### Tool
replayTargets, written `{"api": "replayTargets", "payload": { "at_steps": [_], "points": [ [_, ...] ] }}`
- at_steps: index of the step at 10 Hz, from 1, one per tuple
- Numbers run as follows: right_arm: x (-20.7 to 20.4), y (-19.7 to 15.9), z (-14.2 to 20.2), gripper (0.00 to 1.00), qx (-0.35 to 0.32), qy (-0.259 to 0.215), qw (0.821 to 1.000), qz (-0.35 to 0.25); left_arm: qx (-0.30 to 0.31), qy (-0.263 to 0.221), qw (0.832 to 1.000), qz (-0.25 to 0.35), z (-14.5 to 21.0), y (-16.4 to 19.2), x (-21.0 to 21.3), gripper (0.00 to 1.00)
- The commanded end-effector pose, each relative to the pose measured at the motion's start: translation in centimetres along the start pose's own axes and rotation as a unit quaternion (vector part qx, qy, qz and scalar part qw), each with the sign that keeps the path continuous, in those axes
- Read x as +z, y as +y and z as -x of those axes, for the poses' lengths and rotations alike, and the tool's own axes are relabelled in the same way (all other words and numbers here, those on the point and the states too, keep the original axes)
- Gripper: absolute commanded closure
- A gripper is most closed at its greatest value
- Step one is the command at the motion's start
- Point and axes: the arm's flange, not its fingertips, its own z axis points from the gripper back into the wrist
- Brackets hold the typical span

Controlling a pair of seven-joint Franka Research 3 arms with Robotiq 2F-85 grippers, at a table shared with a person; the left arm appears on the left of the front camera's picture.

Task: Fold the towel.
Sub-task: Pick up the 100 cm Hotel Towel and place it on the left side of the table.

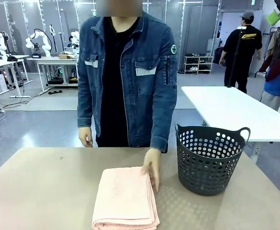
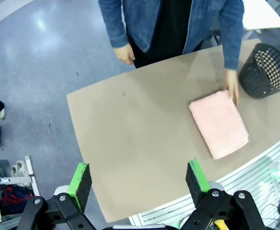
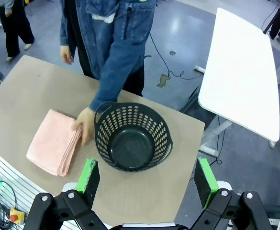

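Salmon-pink terry, the towel lies as a folded stack at the table's near edge; likely light, limp and grippy, best pinched at a free corner through all layers. A person's hand rests on its far corner. Beside it, the dark perforated basket stands empty. The left gripper and right gripper hover, jaws spread, holding nothing.
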Motion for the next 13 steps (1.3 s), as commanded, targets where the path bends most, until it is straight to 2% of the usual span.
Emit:
{"api": "replayTargets", "payload": {
  "at_steps": [1, 12, 13],
  "points": [
    [0.12, -0.07, -0.16, 0.0, -0.002, 0.0, 1.0, -0.001, 0.001, 0.007, 1.0, 0.002, -0.19, 0.12, 0.35, 0.0],
    [0.12, -0.07, -0.16, 0.0, -0.002, 0.0, 1.0, -0.001, 0.0, 0.0, 1.0, 0.0, 0.0, 0.0, 0.0, 0.0],
    [0.12, -0.07, -0.16, 0.0, -0.002, 0.0, 1.0, -0.001, 0.001, 0.011, 1.0, 0.008, 0.16, -0.22, -0.62, 0.0]
  ]
}}
